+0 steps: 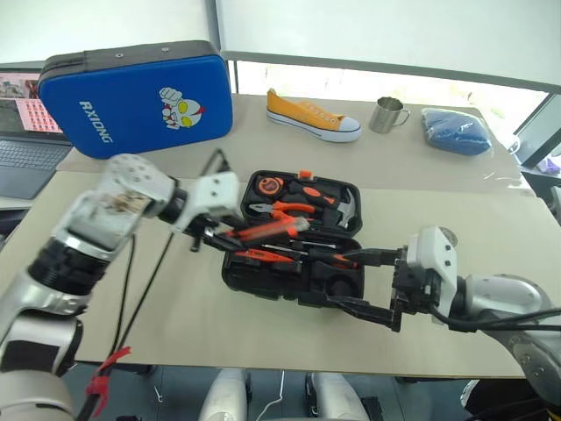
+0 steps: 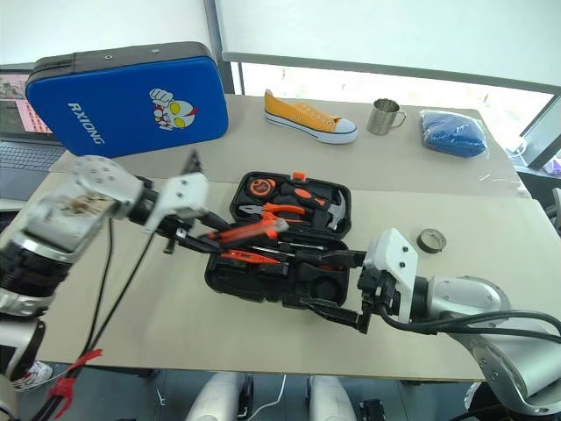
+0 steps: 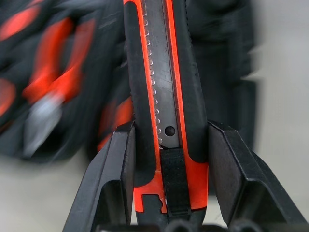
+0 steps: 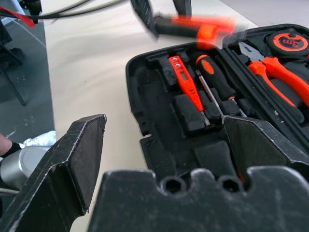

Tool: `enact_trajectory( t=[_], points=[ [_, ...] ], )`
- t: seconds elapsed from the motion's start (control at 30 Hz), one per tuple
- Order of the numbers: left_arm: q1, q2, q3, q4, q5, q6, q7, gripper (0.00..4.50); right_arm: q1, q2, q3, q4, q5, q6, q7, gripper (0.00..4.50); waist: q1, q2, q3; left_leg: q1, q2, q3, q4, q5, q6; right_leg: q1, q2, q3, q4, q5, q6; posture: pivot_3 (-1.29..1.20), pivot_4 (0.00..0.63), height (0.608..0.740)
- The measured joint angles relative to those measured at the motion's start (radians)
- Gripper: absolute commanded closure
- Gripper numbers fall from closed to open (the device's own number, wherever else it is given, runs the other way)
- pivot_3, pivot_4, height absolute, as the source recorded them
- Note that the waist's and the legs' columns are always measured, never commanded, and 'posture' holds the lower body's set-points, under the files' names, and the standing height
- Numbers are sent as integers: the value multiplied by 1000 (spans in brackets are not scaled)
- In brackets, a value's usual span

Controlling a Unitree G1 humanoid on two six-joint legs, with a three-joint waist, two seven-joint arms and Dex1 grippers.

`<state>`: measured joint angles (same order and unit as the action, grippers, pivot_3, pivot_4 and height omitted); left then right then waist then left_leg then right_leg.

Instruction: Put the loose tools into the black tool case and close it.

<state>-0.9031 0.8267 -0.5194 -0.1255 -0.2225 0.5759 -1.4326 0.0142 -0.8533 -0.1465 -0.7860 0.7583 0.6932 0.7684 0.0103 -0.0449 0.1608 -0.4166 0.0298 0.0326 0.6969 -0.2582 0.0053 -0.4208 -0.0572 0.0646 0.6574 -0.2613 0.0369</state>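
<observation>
The black tool case lies open in the middle of the table. Its back half holds pliers, a hammer and a tape measure. A slim orange tester pen and a screwdriver lie in the front half. My left gripper is shut on the orange-black utility knife and holds it slanted above the case's left side. At the case's front right corner my right gripper stands open and holds nothing. On the table to the right of the case lies a small dark tape roll.
A large blue RXIONG case stands at the back left, beside a laptop. A yellow shoe, a metal cup and a blue cloth bundle line the far table. Bare tabletop lies left of and in front of the black case.
</observation>
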Motion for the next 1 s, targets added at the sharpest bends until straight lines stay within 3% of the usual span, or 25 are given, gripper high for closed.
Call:
enact_trajectory(
  t=[0.17, 0.33, 0.53, 0.8, 1.0],
  points=[
    [-30, -75, -140, -57, 63, 193, 13, 2836, 40, 7, -30, -35, 11, 0, -48, 0, -15, 0, 0, 0, 1, -5, 0, 0, 0, -1, 2, 2, 1, 0, 0, 0, 150, 740],
    [-33, -75, -211, -24, 182, 109, 35, 2836, 56, 24, -54, -64, 37, 8, -104, 0, -19, 1, -1, 2, 0, -7, 0, 0, 0, 1, 1, 2, 1, 0, 0, 0, 150, 740],
    [-38, -81, -209, 24, 209, 37, 7, 2836, 57, 38, -58, -102, 68, 20, -168, 0, -15, 2, -1, 3, 0, -7, 2, 1, 1, 3, 2, 2, 4, 0, 0, 0, 150, 740],
    [-26, -6, -195, 23, 261, -48, -63, 2836, 47, 38, -57, -109, 90, 35, -214, 0, -24, 2, -1, 3, 1, -7, 2, 1, 1, 2, 3, 3, 5, 0, 0, 0, 150, 740],
    [-25, -28, -180, 59, 282, -88, -79, 2836, 26, 38, -55, -109, 91, 36, -226, 0, -22, 3, -2, 3, 1, -7, 2, 1, 2, 2, 2, 3, 5, 0, 0, 0, 150, 740]
  ],
)
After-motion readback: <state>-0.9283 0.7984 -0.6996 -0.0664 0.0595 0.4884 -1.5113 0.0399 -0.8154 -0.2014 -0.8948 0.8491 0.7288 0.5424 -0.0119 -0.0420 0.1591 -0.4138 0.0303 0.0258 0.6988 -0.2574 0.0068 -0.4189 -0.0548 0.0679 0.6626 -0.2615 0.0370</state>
